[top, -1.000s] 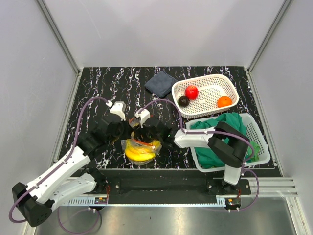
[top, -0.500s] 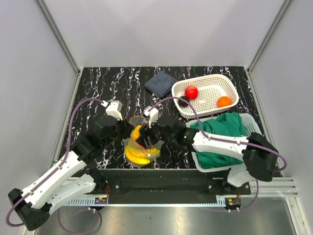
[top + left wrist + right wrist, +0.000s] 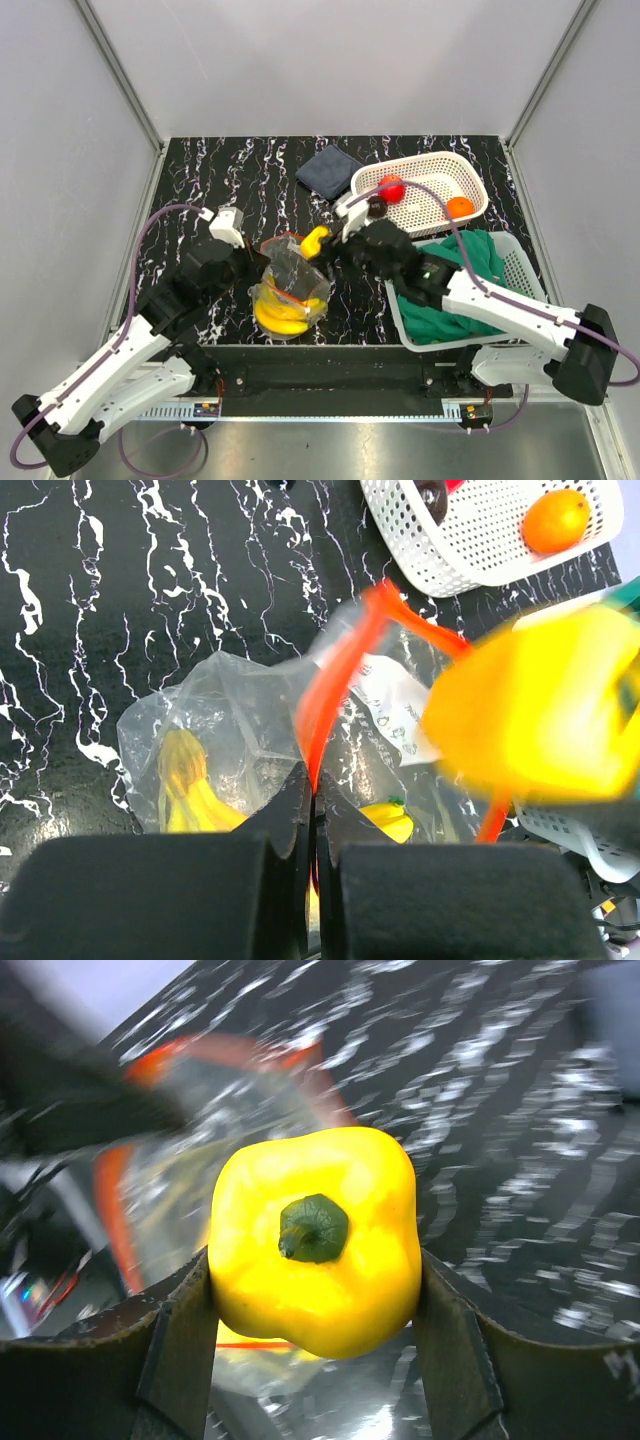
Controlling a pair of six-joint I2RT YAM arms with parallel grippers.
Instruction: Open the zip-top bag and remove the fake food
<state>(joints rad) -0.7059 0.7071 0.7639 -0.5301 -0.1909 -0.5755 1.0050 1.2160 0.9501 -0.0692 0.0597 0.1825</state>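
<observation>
The clear zip-top bag (image 3: pixel 288 290) lies open on the black marble table, its red-orange zip strip (image 3: pixel 335 670) held up. My left gripper (image 3: pixel 314 785) is shut on that strip at the bag's left rim. Yellow bananas (image 3: pixel 280 315) and another small yellow piece (image 3: pixel 385 820) lie inside the bag. My right gripper (image 3: pixel 315 1290) is shut on a yellow pepper (image 3: pixel 315 1240) with a green stem, held above and to the right of the bag's mouth (image 3: pixel 315 241). A red apple (image 3: pixel 391 189), a dark round fruit (image 3: pixel 376 208) and an orange (image 3: pixel 459 207) lie in the white basket (image 3: pixel 440 165).
A dark blue folded cloth (image 3: pixel 329 170) lies at the back just left of the basket. A second white basket (image 3: pixel 530 290) at the right holds a green cloth (image 3: pixel 450 300). Grey walls close the table on three sides.
My right gripper has lifted the yellow pepper out of the bag and carried it up and to the right. My left gripper keeps hold of the zip strip.
</observation>
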